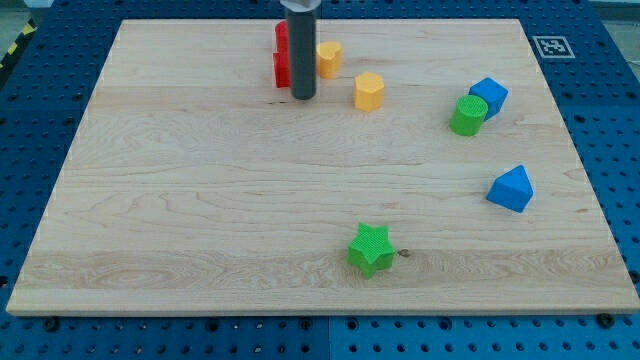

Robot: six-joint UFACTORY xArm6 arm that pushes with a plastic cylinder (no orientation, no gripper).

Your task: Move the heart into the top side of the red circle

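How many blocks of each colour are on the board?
Red: 2, both partly behind the rod
Yellow: 2
Green: 2
Blue: 2
Total: 8

1. The wooden board (pixel 200 200) lies on a blue perforated bench (pixel 620 120).
2. My tip (pixel 303 97) rests on the board near the view's top.
3. Two red blocks (pixel 283 55), shapes unclear, sit just behind the rod, partly hidden.
4. A yellow block (pixel 329 58) is just to the tip's right, toward the view's top; a yellow hexagon (pixel 369 91) is farther right.
5. A green cylinder (pixel 467 115) touches a blue block (pixel 489 97), well to the right.
6. A blue block (pixel 511 189) lies far right and below; a green star (pixel 371 249) sits well below the tip.
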